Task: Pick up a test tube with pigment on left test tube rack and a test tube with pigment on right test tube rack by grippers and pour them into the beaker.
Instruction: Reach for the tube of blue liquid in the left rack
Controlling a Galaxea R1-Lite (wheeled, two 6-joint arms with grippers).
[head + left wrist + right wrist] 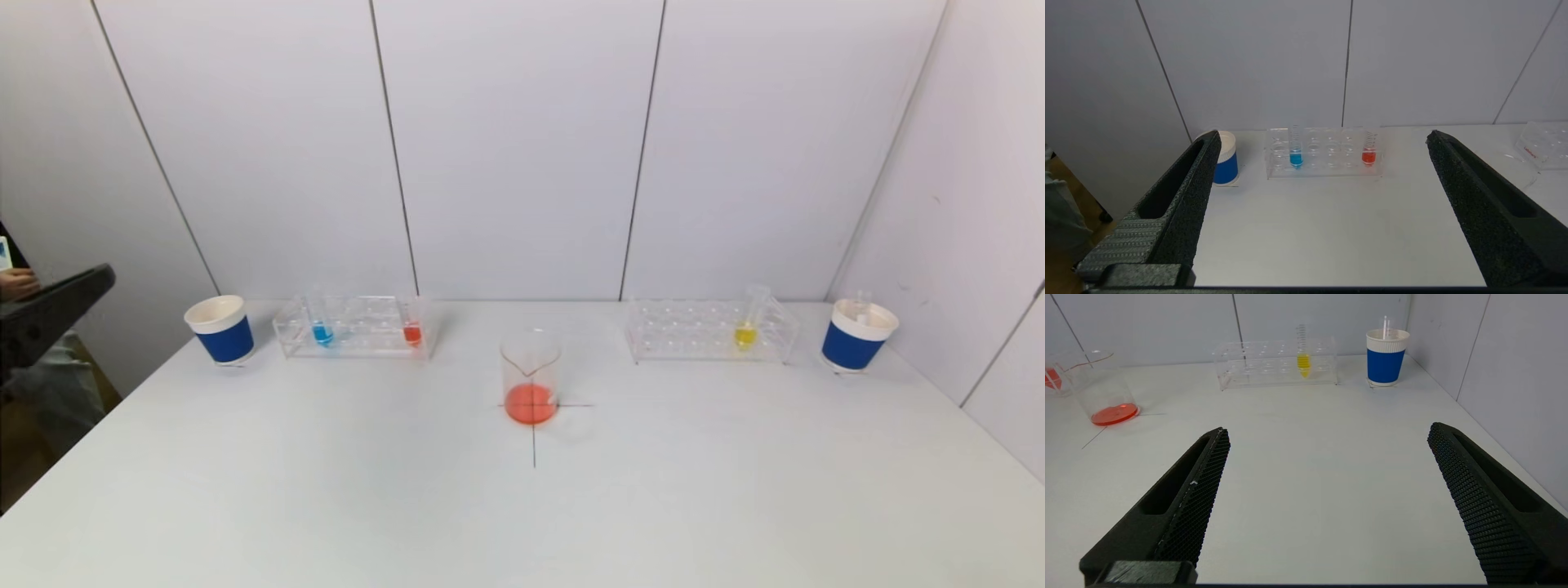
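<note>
A white bench (326, 490) holds a glass beaker (531, 377) at its centre, with orange-red liquid in the bottom. At the far left stands a clear test tube rack (355, 328) holding a blue-pigment tube (322, 325) and a red-pigment tube (412, 324). At the far right, a second rack (709, 331) holds a yellow-pigment tube (747, 322). A blue paper cup (221, 329) stands outside each rack. The left end effector (1323, 212) and right end effector (1327, 506) hang above the near bench, both spread wide, holding nothing.
</note>
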